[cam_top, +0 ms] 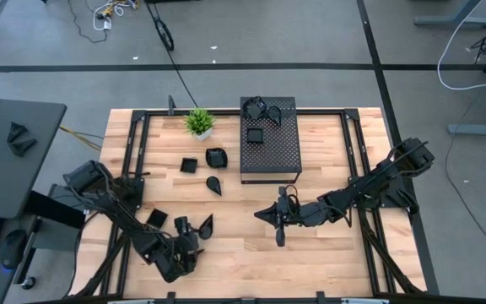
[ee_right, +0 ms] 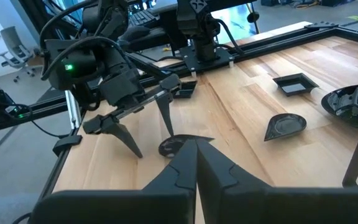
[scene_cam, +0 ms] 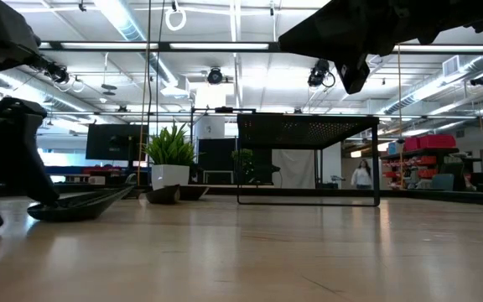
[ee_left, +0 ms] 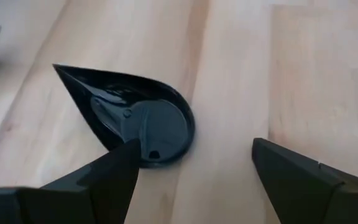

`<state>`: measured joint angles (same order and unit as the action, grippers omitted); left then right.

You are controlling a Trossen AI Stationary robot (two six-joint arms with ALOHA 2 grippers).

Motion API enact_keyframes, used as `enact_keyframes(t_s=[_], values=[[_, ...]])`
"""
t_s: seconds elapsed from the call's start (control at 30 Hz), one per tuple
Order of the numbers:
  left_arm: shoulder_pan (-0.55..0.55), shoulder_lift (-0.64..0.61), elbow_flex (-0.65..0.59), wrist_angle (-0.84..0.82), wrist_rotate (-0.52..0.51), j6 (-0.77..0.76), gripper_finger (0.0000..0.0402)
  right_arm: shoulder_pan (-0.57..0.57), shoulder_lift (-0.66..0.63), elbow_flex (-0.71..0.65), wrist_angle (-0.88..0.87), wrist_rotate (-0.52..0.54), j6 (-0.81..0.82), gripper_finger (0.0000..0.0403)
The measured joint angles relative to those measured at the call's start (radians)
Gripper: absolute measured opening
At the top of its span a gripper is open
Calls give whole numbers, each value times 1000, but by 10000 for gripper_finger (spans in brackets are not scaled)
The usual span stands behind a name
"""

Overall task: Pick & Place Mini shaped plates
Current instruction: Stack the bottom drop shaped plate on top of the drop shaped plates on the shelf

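High view: left gripper [cam_top: 194,235], jaws spread, sits by the teardrop plate [cam_top: 205,225] near the bench's front edge.

Left wrist view: one finger [ee_left: 114,177] overlaps the rim; centre before closing.

Right wrist view: right gripper [ee_right: 196,163] clenched, empty, mid-bench.

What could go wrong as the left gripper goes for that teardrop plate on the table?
The left gripper is open, but one finger overlaps the teardrop plate's rim while the other stands clear, so closing might flip or push the plate. The right gripper, shut, hovers nearby and could crowd the lift.
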<state>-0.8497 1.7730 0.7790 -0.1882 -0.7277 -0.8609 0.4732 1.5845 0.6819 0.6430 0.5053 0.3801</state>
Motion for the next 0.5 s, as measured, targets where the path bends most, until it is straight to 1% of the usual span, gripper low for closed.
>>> enact_keyframes(t_s=[0.13, 0.33, 0.5], values=[[7, 3, -3, -11, -36, -8, 314, 0, 0, 0, 0, 0, 0, 8], [8, 4, -3, -9, -55, -6, 314, 0, 0, 0, 0, 0, 0, 8], [33, 4, -3, 2, -65, 56, 314, 0, 0, 0, 0, 0, 0, 8]])
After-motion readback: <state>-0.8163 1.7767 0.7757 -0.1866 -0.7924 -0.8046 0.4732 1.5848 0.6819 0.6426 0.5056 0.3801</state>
